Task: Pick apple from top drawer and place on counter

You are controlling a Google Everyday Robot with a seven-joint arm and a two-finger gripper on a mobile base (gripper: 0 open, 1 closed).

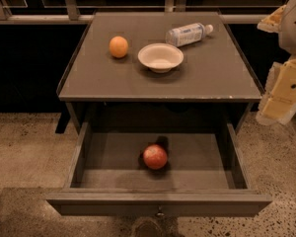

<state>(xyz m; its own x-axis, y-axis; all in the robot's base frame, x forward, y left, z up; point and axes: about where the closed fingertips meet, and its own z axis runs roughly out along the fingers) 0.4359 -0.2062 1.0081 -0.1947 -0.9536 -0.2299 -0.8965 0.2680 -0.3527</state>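
The apple (155, 156) lay in the open drawer (158, 201), near its middle, at 6 o'clock from the bowl (160, 57). The gripper (281, 90) hung beside the table (207, 78) at 3 o'clock, well apart from the apple; it was spread wide open. On the table the orange (118, 47) sat at 10 o'clock from the bowl, the bottle (189, 34) at 1 o'clock. The glossy apple would probably roll away if touched off centre. An arm reaching down could also hit the drawer wall or the table's front edge.
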